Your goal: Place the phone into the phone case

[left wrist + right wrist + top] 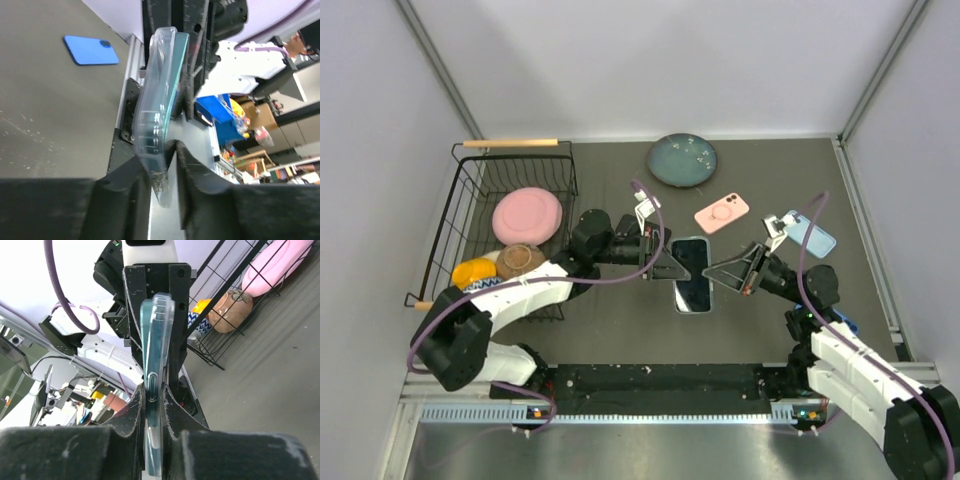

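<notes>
The dark teal phone (692,275) is held up over the middle of the table inside a clear phone case (155,100), screen up. In the left wrist view the case's near rim flares away from the phone (179,65). My left gripper (672,262) reaches in from the left. Its jaws stand round that rim: one pad touches the case and a small gap shows at the other. My right gripper (713,272) comes from the right and is shut on the phone's edge (148,345), with the case wall (162,325) between the pads.
A pink case (722,213) and a light blue phone-shaped item (810,238) lie behind and to the right. A teal plate (682,160) sits at the back. A wire basket (470,200) on the left holds a pink dish, a brown bowl and a yellow thing.
</notes>
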